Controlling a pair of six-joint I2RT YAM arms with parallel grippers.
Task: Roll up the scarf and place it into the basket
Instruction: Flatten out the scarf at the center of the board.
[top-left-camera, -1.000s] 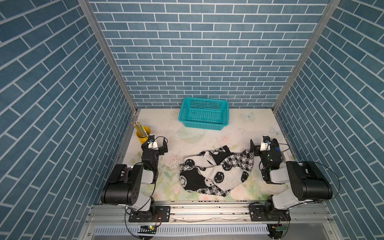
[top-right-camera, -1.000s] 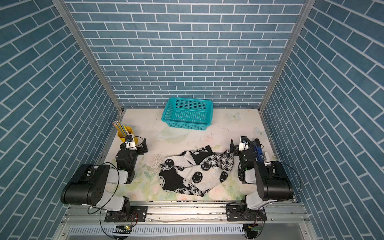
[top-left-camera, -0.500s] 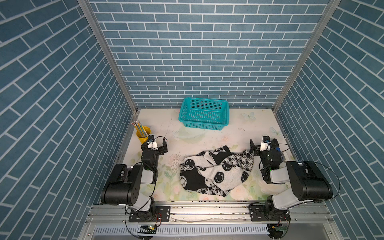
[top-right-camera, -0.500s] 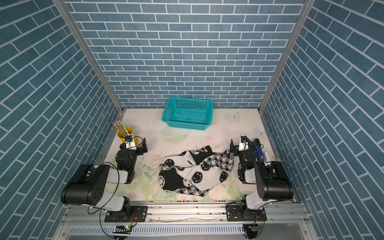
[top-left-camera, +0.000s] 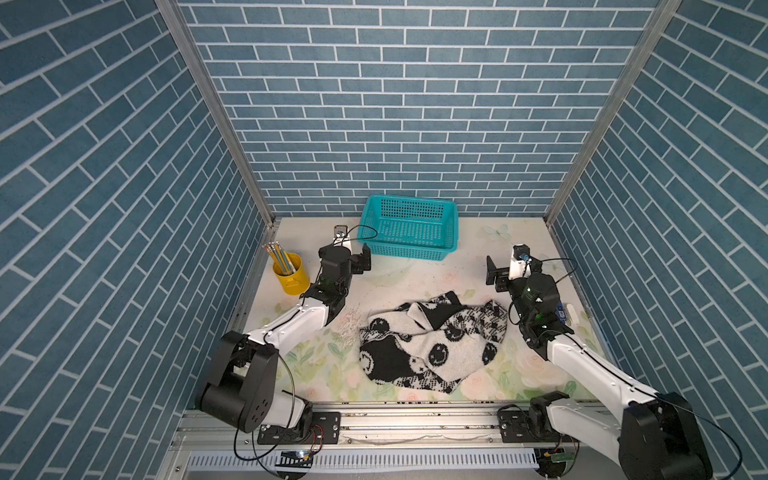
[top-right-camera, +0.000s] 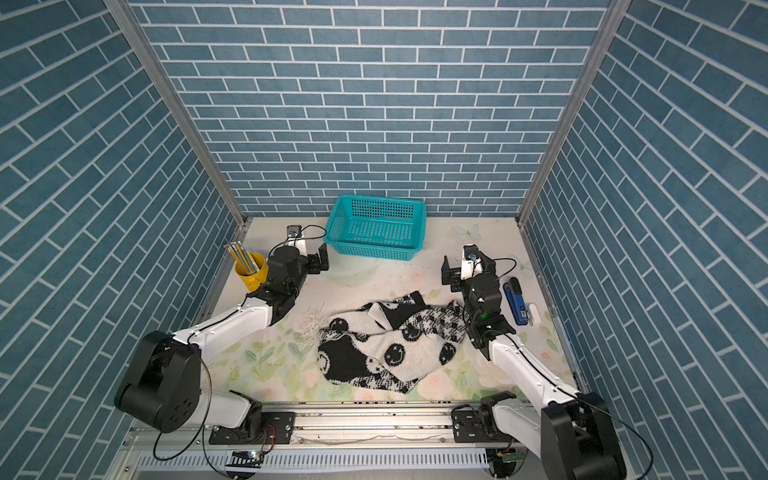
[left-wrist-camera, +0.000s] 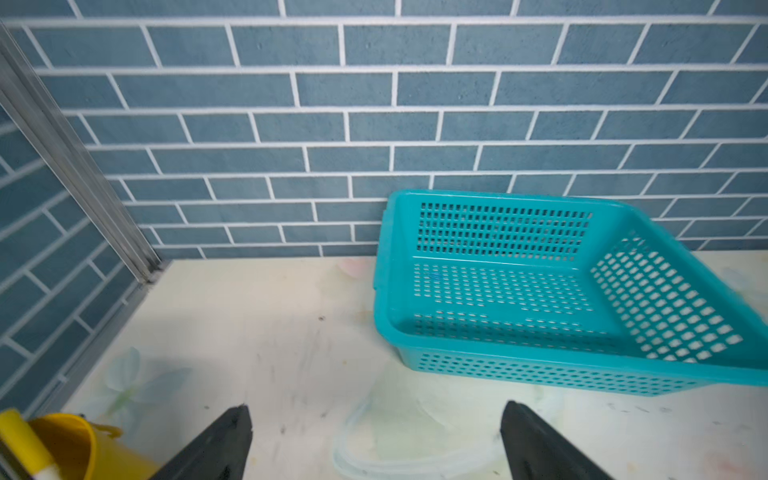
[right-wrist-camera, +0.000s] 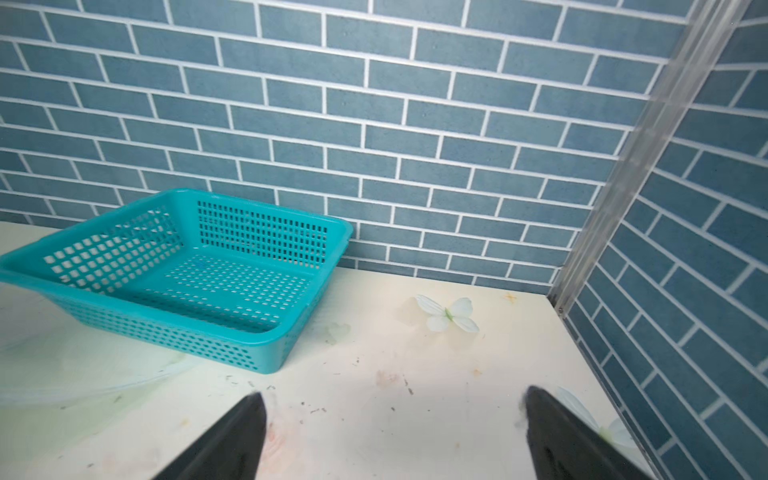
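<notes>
scarf (top-left-camera: 432, 345), crumpled soft knit, apart from mesh-walled basket (top-left-camera: 409, 249); left tool (left-wrist-camera: 376, 411) and right tool (right-wrist-camera: 392, 395) wide, empty

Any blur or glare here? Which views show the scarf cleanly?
Both top views: sharp, evenly lit, no glare, scarf crisp with soft shadows. Left wrist view: basket rim smeared on one side, fingers dark and soft. Right wrist view: same soft fingers; neither wrist view shows the scarf.

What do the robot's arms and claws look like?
The left arm and right arm both have white tube sections joined by chunky, rounded black joints, and thin black cables loop alongside them. The left claw and right claw end in black pointed wedges.
</notes>
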